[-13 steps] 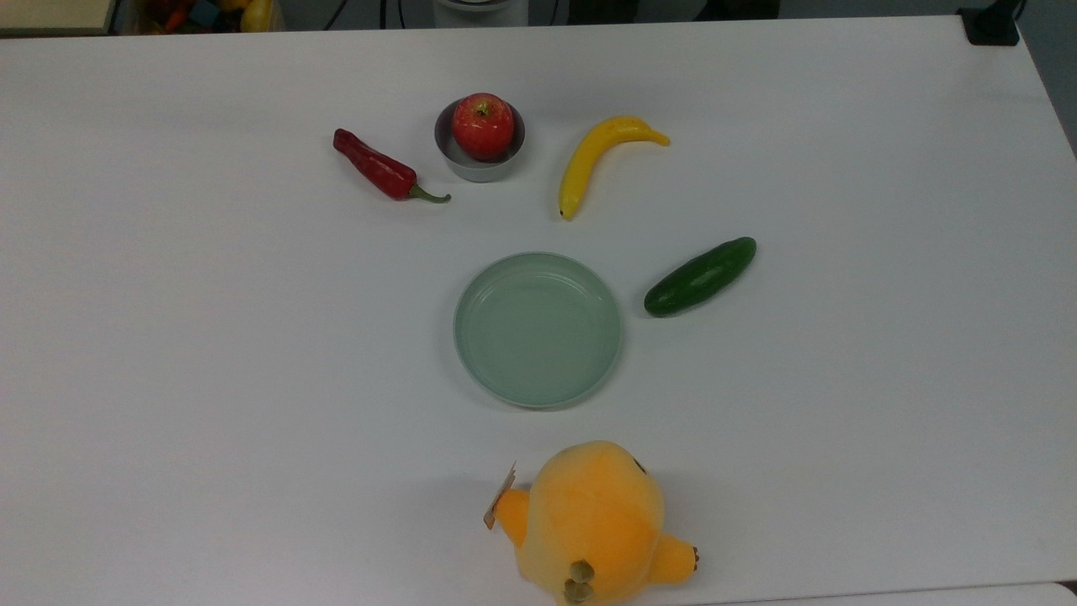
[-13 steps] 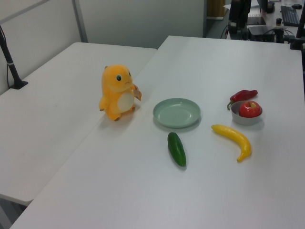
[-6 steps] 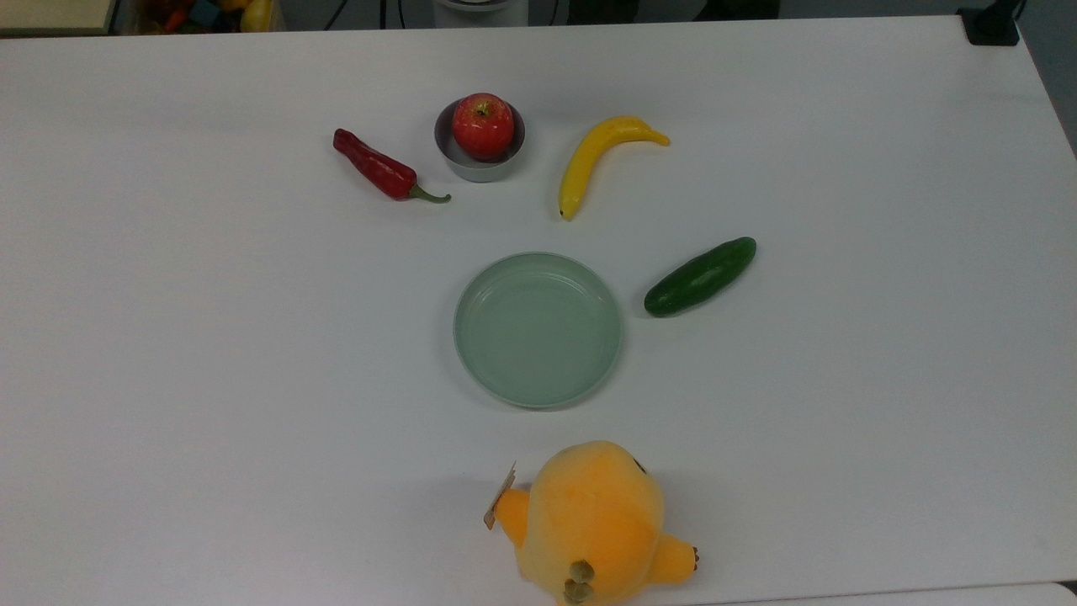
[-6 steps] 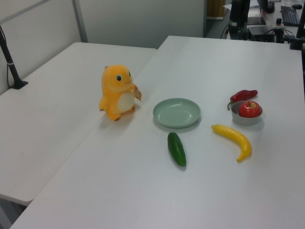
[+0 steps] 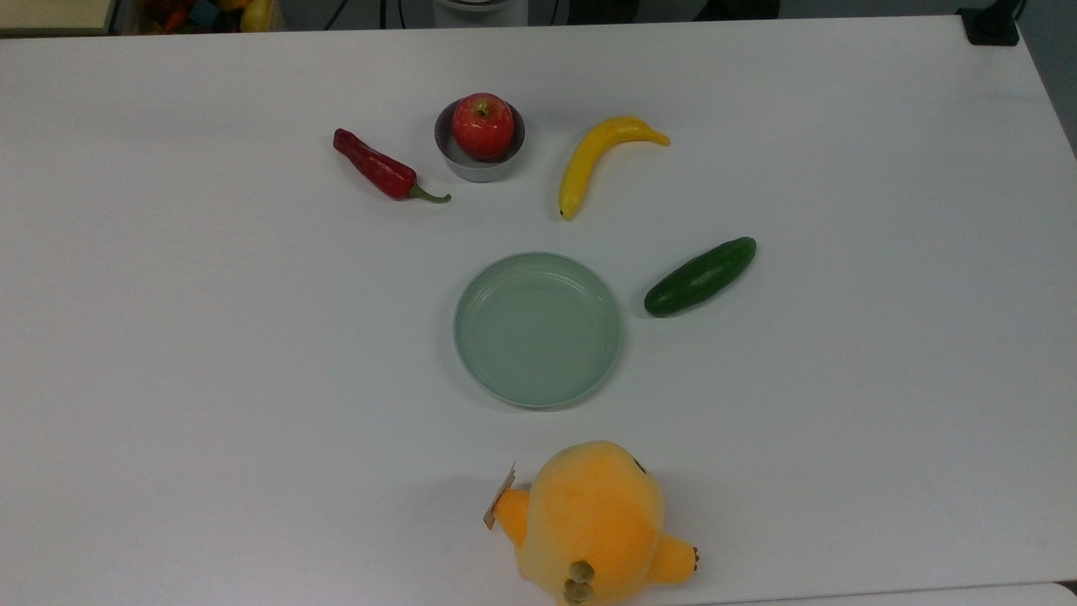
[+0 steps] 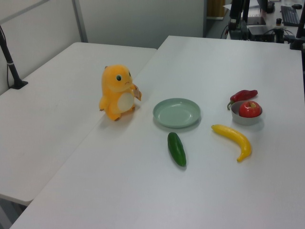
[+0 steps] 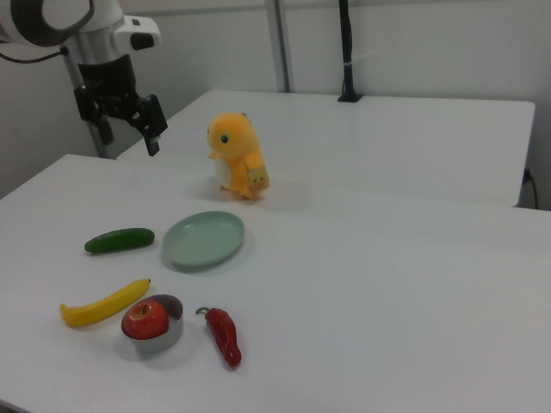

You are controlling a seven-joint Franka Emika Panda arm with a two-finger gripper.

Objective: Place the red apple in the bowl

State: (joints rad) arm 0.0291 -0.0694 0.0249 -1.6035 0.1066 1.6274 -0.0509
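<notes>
**Apple seated in the grey bowl, claw raised and empty**

The small glossy red apple (image 5: 482, 126) sits inside the small deep straight-walled grey bowl (image 5: 478, 166), stem dimple up, its upper half standing above the rim. By the look of things the placement asked for is already made. Taking the bowl as the landmark in the top view: the long red chili pepper (image 5: 376, 167) lies just beside it toward the top view's left, the curved yellow banana (image 5: 596, 156) near it toward the top view's right, the wide shallow pale green plate (image 5: 538, 329) below it, the dark green cucumber (image 5: 700, 277) farther off toward the lower right, and the orange plush toy (image 5: 593, 522) well apart at the lower edge of the white tabletop (image 5: 168, 337).

In the right view the black two-finger claw (image 7: 127, 121) hangs high, well apart from the bowl, its fingers spread and carrying nothing.

The apple looks smooth, hard and light, likely a slippery thing to pinch. Should it need lifting again, the best hold would probably be across its widest part just above the rim, fingers coming straight down; the bowl is barely wider than the fruit, so there is little room beside it.

The apple's underside and the bowl's floor are hidden, so whether the fruit rests on the bottom or wedges against the walls cannot be told. The arm above the wrist is cut off at the right view's upper left.
</notes>
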